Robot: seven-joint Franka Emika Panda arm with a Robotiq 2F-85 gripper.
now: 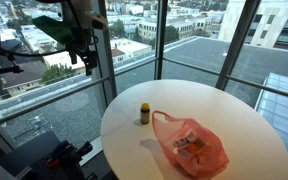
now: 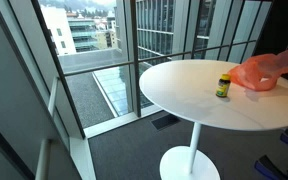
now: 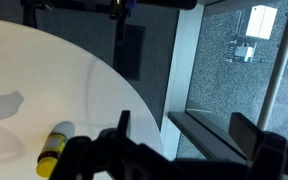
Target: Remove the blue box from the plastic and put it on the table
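Observation:
An orange-red plastic bag (image 1: 191, 146) lies on the round white table (image 1: 234, 110) and shows in both exterior views (image 2: 264, 70). Pale box shapes show through it. I cannot make out a blue box. My gripper (image 1: 86, 56) hangs high above the floor, beyond the table's edge and well away from the bag. In the wrist view its two dark fingers stand wide apart with nothing between them (image 3: 184, 135), over the table edge and the floor. The bag is almost out of the wrist view.
A small dark bottle with a yellow cap (image 1: 144, 113) stands on the table beside the bag. It also shows in an exterior view (image 2: 222, 86) and in the wrist view (image 3: 54, 148). Glass walls with dark frames (image 1: 114, 60) surround the table closely.

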